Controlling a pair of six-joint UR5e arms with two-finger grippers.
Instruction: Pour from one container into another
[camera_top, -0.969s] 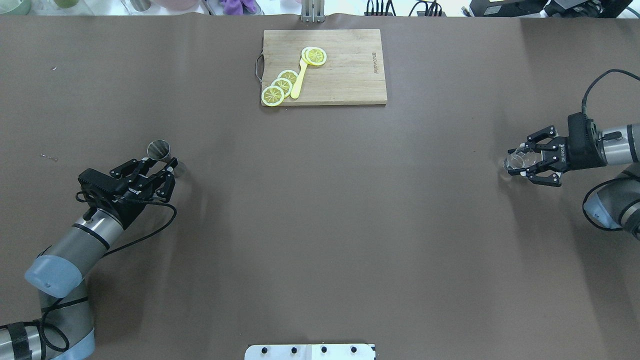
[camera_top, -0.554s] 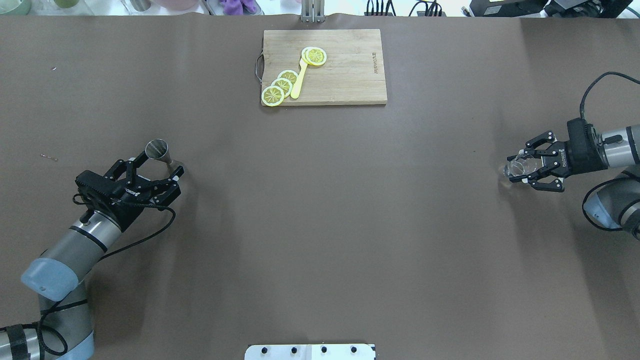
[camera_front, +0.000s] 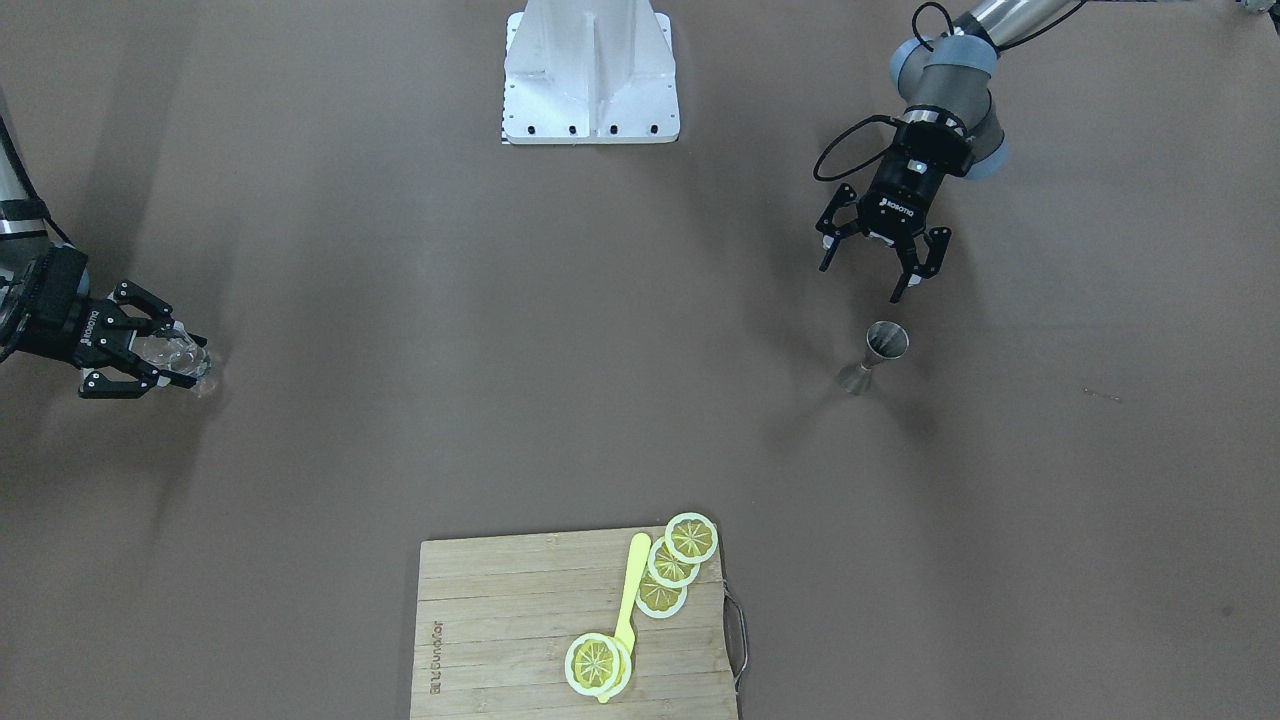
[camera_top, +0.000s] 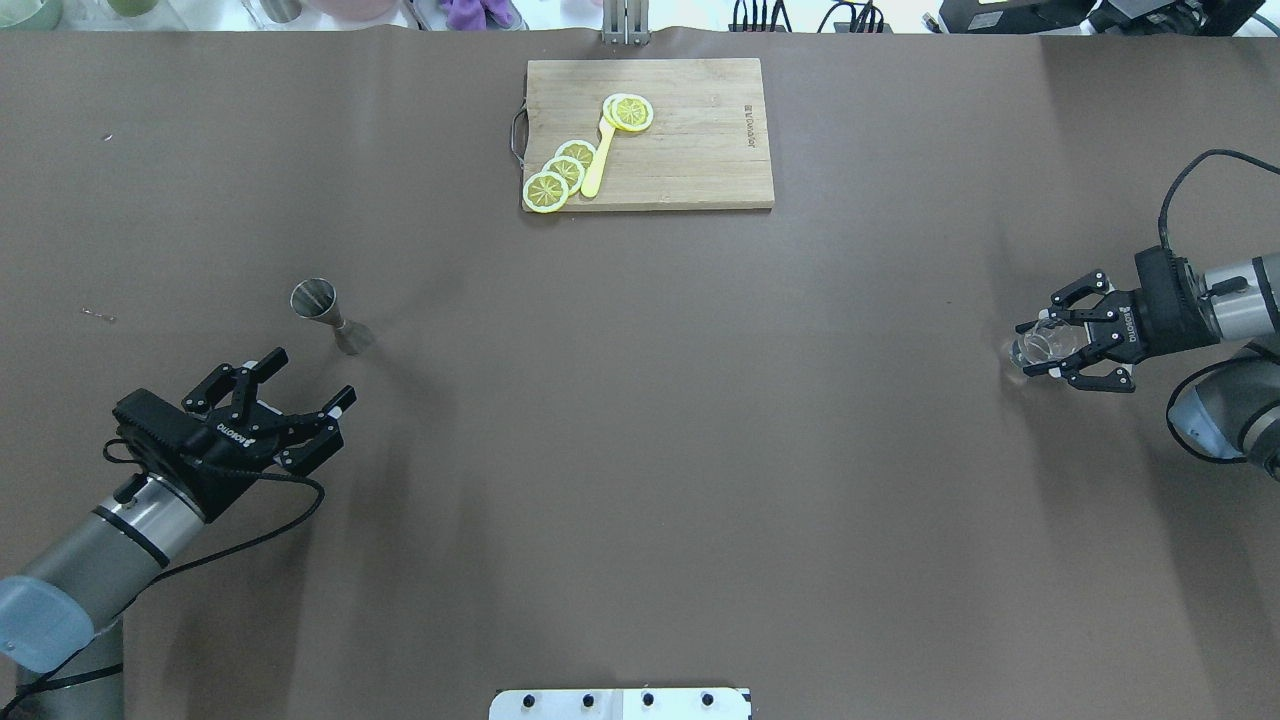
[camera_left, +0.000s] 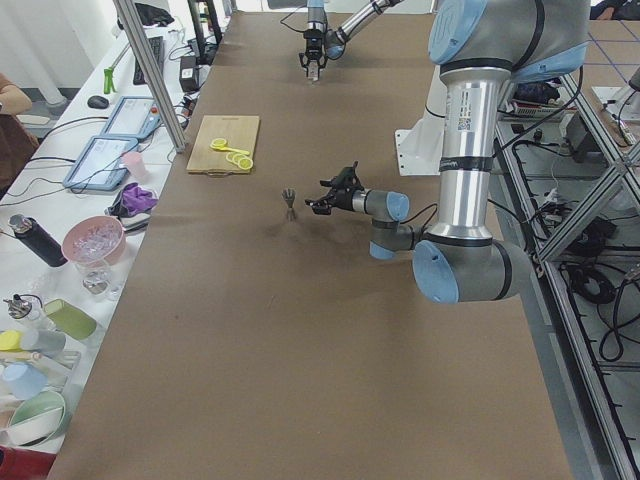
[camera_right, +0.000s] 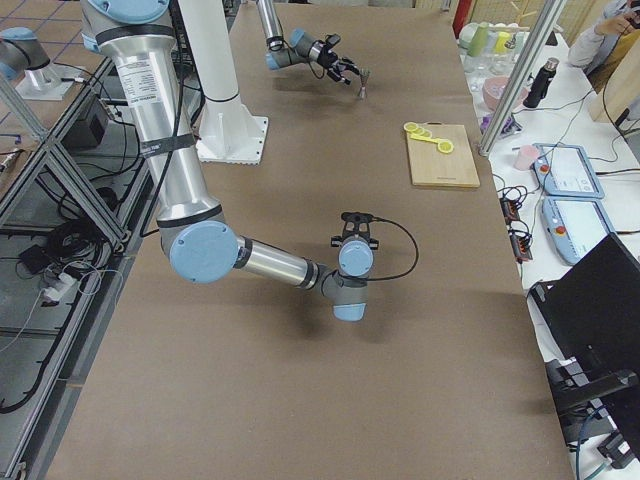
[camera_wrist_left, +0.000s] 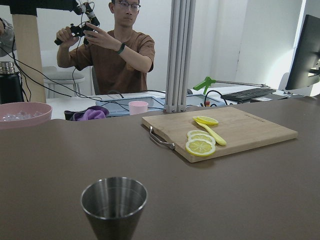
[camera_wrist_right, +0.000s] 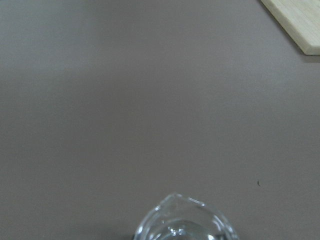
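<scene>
Left side: the left gripper (camera_top: 312, 375) is spread wide and holds nothing. The steel jigger (camera_top: 325, 312) stands on the table (camera_top: 640, 450) just ahead of its fingertips, clear of both fingers. The jigger is upright, long axis vertical, wider cup uppermost. In the left wrist view its lower cone is cut off by the bottom edge, and whether it holds liquid cannot be made out.

Centre: a cutting board (camera_top: 700, 150) with lemon slices (camera_top: 565, 170) lies well ahead of both grippers, between their lines of reach.

Right side: the right gripper (camera_top: 1035, 348) is clamped on a clear glass vessel (camera_top: 1042, 345), one finger on each side. The glass is faint against the table. The right wrist view shows only its rim at the lower edge, pouring lip pointing away from the wrist. Whether it sits level or tilted cannot be settled.
</scene>
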